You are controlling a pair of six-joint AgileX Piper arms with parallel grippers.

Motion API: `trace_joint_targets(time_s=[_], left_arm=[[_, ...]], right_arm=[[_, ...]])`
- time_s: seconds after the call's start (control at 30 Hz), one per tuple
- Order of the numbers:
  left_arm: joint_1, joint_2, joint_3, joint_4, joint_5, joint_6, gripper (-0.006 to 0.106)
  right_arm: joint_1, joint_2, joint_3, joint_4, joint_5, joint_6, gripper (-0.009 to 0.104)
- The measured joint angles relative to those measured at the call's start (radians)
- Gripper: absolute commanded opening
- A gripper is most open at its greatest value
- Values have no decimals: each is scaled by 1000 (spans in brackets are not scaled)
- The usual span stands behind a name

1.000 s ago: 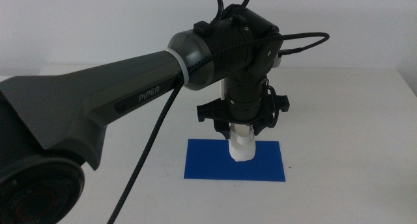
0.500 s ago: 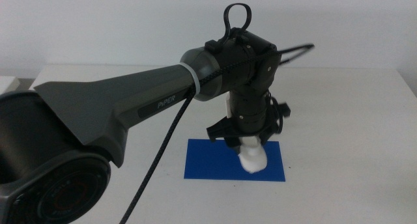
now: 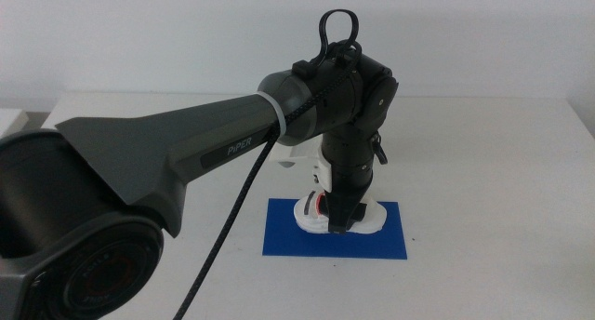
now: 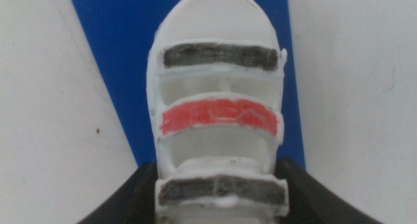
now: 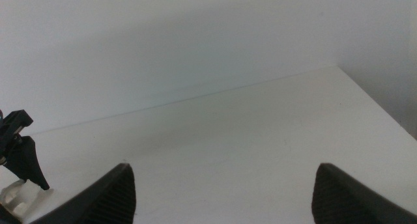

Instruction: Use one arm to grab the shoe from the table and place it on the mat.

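Note:
The white shoe [image 3: 312, 211] with two dark grey straps and one red strap lies low on the blue mat [image 3: 284, 238], right of the mat's middle. The dark left arm [image 3: 186, 157] reaches in from the left, and its gripper [image 3: 342, 218] points down, shut on the shoe. In the left wrist view the shoe [image 4: 218, 113] fills the frame over the mat [image 4: 117, 68], and the left gripper [image 4: 220, 170] has its jaws pressed on both sides of the heel strap. The right gripper [image 5: 225, 182] is open and empty, away from the mat.
The white table [image 3: 483, 153] spreads around the mat on all sides. A white object [image 3: 290, 155] shows behind the arm at the mat's far side. Part of the left arm [image 5: 19, 152] shows in the right wrist view.
The left gripper has turned and lowered. The shoe went from being held level, one end toward the camera, over the mat to lying along it with its straps in view.

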Motion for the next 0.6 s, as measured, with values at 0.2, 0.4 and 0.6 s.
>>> trace_joint_targets(time_s=[0.2,0.4,0.6], left_arm=[[8,17,0,4,2,-11,-2],[8,57,0,9,2,-11,6],[8,68,0,-2,2,-11,41]], right_arm=[[0,0,0,0,0,0,79],[0,0,0,0,0,0,79],[0,0,0,0,0,0,79]])
